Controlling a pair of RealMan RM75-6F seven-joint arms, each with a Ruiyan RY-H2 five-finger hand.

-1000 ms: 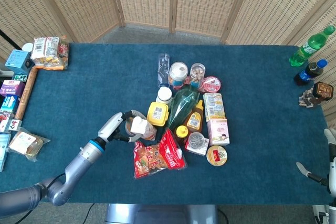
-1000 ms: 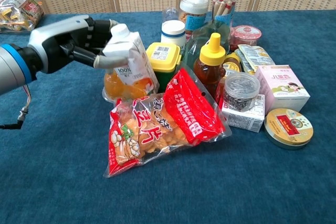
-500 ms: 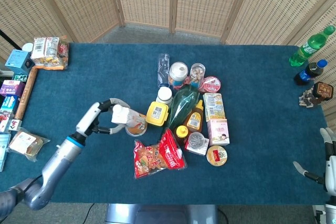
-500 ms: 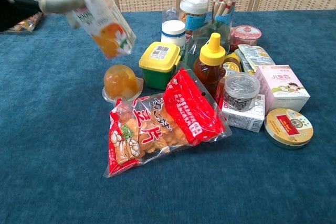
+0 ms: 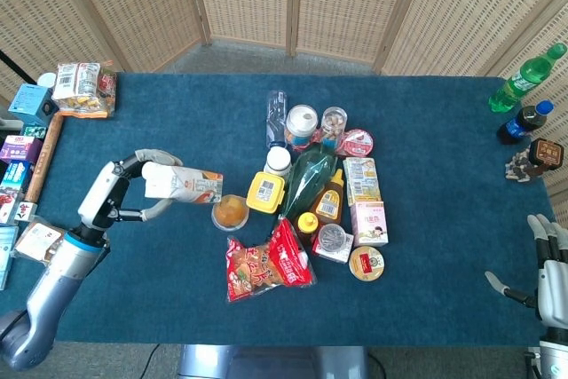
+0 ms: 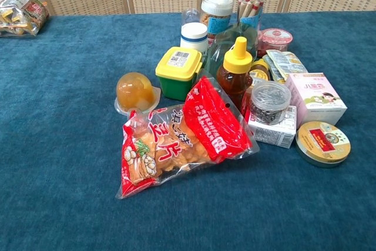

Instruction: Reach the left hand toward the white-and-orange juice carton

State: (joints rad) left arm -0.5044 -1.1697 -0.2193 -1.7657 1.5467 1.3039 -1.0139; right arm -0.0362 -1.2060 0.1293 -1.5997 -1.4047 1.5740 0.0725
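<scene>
I have the juice carton [image 5: 183,185] in my left hand [image 5: 114,194], lifted off the blue table [image 5: 426,113] and lying roughly level, at about nine o'clock from the pile of groceries. My fingers are clamped around its top end, thumb underneath. To do this well I judge I should keep the squeeze even and the wrist steady, since the carton's far end hangs free above the jelly cup [image 5: 230,212]. The forearm runs up from seven o'clock. In the chest view only a carton corner shows. My right hand [image 5: 541,280] sits at four o'clock, fingers apart, holding nothing.
</scene>
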